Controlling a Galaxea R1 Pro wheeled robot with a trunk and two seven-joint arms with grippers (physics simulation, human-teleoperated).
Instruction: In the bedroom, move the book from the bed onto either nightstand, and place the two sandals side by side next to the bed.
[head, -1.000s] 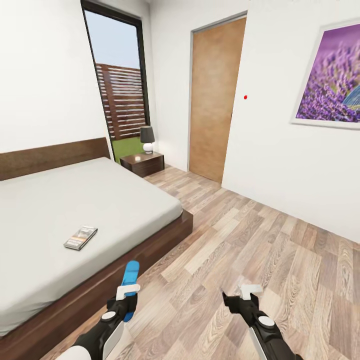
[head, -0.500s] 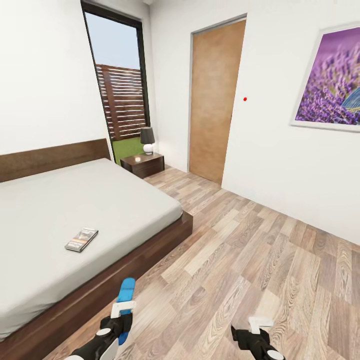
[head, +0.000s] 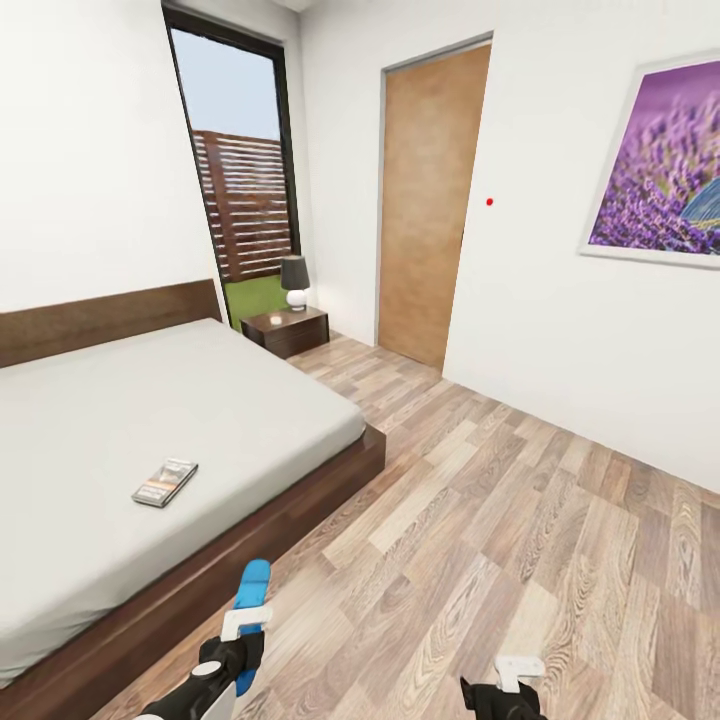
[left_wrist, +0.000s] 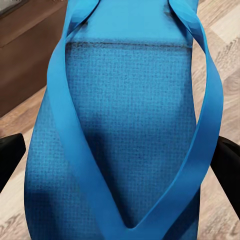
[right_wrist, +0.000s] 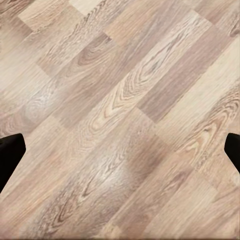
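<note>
One sandal (head: 251, 600): bright blue, clamped in the left gripper (head: 236, 640) at the bottom of the head frame, just off the bed's (head: 180, 420) frame.
Left jaws: pinching the sandal (left_wrist: 130, 125).
Right gripper (head: 505, 685): bottom right, over the plank floor (right_wrist: 120, 120); fingers spread, nothing between.
Book (head: 164, 482): on the mattress, lower left.
Nightstand (head: 287, 327): centre left, bearing a lamp (head: 295, 278).

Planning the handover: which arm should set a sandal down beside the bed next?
Left. The left gripper already grips a blue sandal and is right by the bed frame. The right gripper is open over bare floor, farther from the bed.
</note>
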